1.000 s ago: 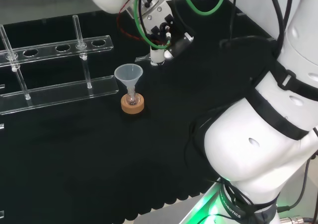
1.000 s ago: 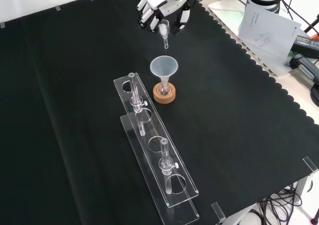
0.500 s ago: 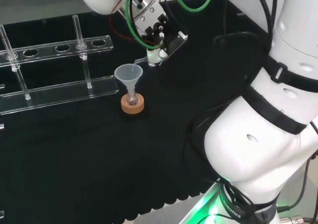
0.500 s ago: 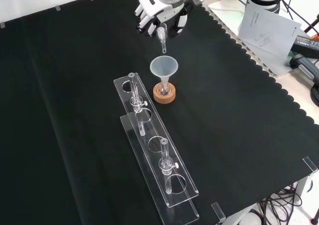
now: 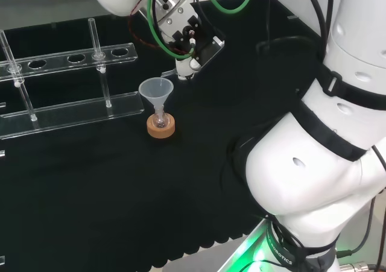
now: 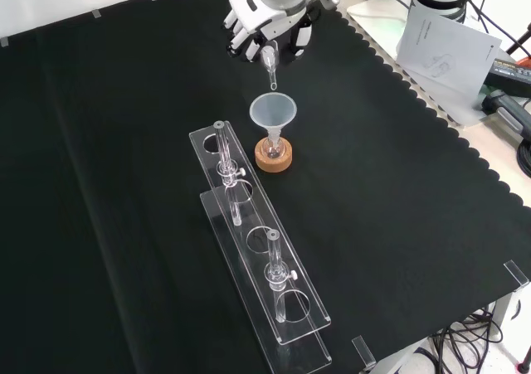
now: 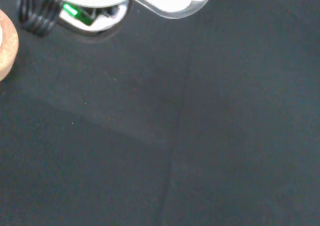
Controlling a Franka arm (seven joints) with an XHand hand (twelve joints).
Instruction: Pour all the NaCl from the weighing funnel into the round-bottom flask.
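Observation:
My hand (image 5: 186,45) is curled round a small clear weighing funnel (image 6: 270,64), which hangs tilted with its thin spout pointing down. The spout tip hovers just above the far rim of a clear conical funnel (image 6: 273,109). That funnel stands in the neck of a small round-bottom flask (image 6: 274,148) seated on a cork ring (image 6: 274,158). In the head view the hand is up and to the right of the conical funnel (image 5: 156,90) and the cork ring (image 5: 161,126). The wrist view catches the cork ring's edge (image 7: 6,45) and a blurred piece of clear glass (image 7: 175,0). What the weighing funnel holds cannot be made out.
A long clear acrylic rack (image 6: 258,266) with upright tubes lies in front of the flask in the front view and to its left in the head view (image 5: 67,85). Papers (image 6: 444,46) and cables lie beyond the cloth's scalloped edge at the front view's right.
The hand has carried the weighing funnel toward the conical funnel, leftward in the head view. Its spout tip now hangs closer to the rim.

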